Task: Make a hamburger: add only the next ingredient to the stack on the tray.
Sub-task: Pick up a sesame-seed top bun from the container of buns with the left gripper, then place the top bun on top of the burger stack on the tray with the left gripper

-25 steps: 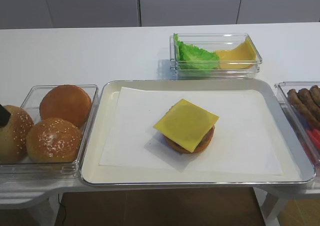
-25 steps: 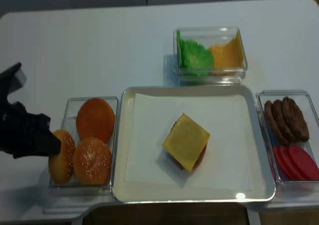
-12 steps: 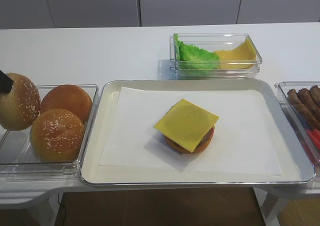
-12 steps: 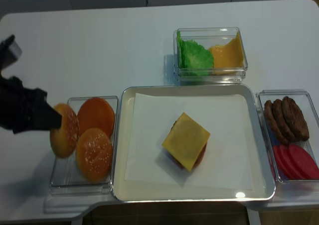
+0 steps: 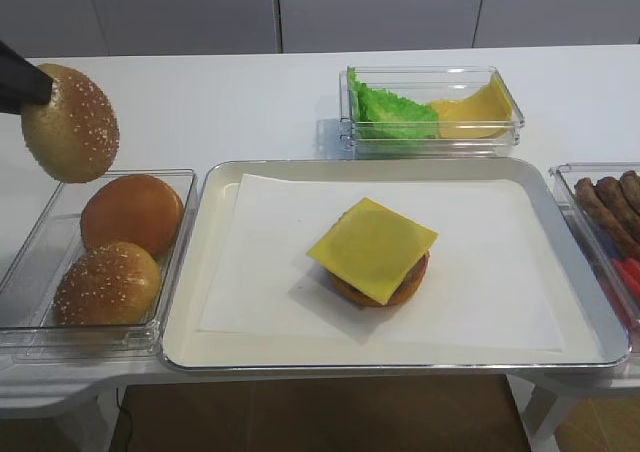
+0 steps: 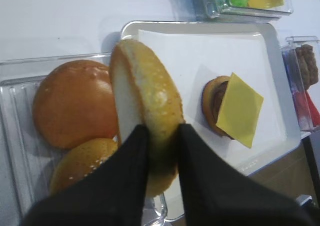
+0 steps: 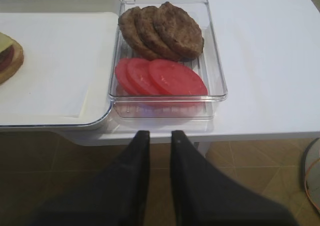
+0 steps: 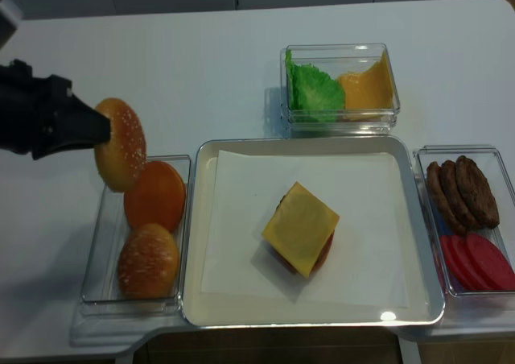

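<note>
Sesame bun top [image 5: 70, 122] hangs at the upper left of the high view, lifted clear above the clear bun bin [image 5: 25, 272], tipped on edge with its seeded dome facing the tray. The left gripper [image 6: 161, 136] is closed on it, one dark finger on the flat cut face and the other on the dome, as the left wrist view shows. It looks light and spongy, so a firm squeeze would likely dent it; the present hold across its thickness near the rim seems sensible, though it will need turning dome-up before release. Below it in the bin sit a smooth orange bun [image 5: 131, 212] and a second seeded bun [image 5: 106, 284]. Right of the bin, the silver tray [image 5: 190, 302] holds the stack [image 5: 378, 252] near its middle, cheese slice uppermost and overhanging. At the far right, the right gripper [image 7: 156, 138] hovers empty before the bin of patties and tomato slices [image 7: 215, 71], its fingers only narrowly apart.
</note>
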